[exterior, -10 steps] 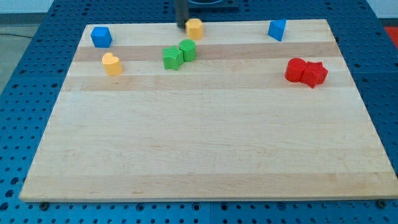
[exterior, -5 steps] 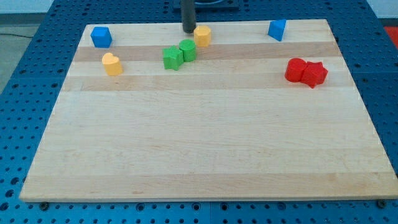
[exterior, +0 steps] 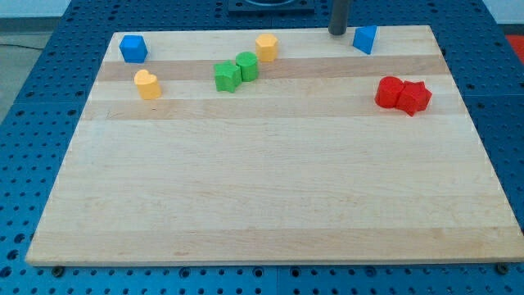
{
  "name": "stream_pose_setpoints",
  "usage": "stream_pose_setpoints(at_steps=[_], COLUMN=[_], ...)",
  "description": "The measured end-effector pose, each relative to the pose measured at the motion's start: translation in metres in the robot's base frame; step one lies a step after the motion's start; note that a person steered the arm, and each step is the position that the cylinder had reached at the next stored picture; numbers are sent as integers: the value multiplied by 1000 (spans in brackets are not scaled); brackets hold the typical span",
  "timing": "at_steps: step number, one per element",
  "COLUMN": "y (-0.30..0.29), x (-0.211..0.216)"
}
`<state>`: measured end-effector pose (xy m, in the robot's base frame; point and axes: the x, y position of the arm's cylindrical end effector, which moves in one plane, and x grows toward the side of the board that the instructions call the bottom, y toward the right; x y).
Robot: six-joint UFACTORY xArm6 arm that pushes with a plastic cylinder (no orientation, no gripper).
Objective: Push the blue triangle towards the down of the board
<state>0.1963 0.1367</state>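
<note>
1. The blue cube (exterior: 133, 48) sits at the board's (exterior: 262, 197) top left corner, near the left edge.
2. A yellow block (exterior: 147, 83) lies just below and to the right of the cube, apart from it.
3. Two green blocks (exterior: 236, 71) touch each other left of the board's middle, in its upper part; the left one sits slightly lower than the right one.
4. A second yellow block (exterior: 265, 47) stands just up and to the right of the green pair, close to it, though I cannot tell if they touch.
5. My tip (exterior: 337, 32) rests at the board's top edge, just to the left of the blue triangle; a narrow gap seems to lie between them, though contact cannot be ruled out.
6. The arm ends in a plain rod, so it has no pincer to release or clench, and it grasps nothing.
7. The blue triangle (exterior: 365, 38) sits near the top edge, in the view's right part.
8. Two red blocks (exterior: 403, 94) touch side by side below and to the right of the triangle, well apart from it, near the right edge.
</note>
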Motion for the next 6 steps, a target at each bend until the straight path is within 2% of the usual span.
stream_pose_setpoints(at_steps=[1,2,3,4,5,6], y=[27,19,23,66,15,-69], x=[5,42,53,38,75,102])
